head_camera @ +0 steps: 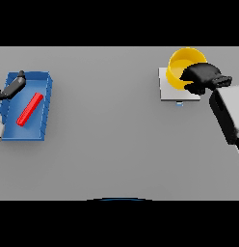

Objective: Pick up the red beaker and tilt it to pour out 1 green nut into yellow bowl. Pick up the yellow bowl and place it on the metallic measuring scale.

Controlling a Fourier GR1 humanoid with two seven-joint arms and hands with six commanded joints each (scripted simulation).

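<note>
Head view: right hand (202,77) grips yellow bowl (181,67) over scale (169,91)

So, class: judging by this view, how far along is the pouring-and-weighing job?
Pouring looks finished: the red beaker lies in the blue tray by the left hand. The right hand holds the yellow bowl over the metallic measuring scale. Releasing it remains; no nut is visible.
</note>
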